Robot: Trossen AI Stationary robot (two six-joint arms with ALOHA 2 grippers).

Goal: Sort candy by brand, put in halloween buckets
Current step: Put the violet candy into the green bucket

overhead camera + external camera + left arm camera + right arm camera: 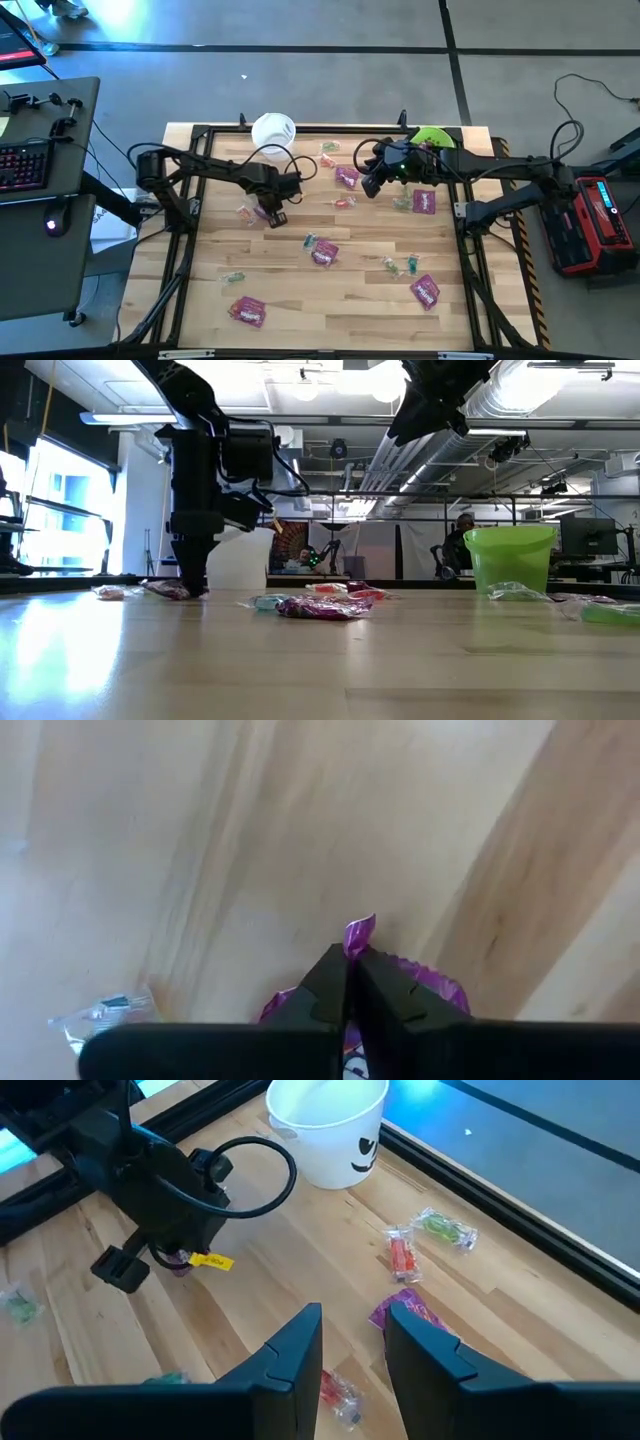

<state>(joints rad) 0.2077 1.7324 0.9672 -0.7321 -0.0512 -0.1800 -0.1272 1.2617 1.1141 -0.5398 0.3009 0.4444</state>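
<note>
Left gripper (277, 218): down on the desk (330, 300), clamped on a magenta packet (425, 982), likely for passing to the right gripper. Loose candy (322, 252): scattered mid-desk. Right gripper (371, 185): raised, partly apart, empty. Green bucket (436, 137): far right corner.

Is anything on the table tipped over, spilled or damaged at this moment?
Nothing stands out. The white bucket and the green bucket both stand upright, and the candy lies loose on the table, as expected for sorting. The left gripper is shut on a purple packet.
</note>
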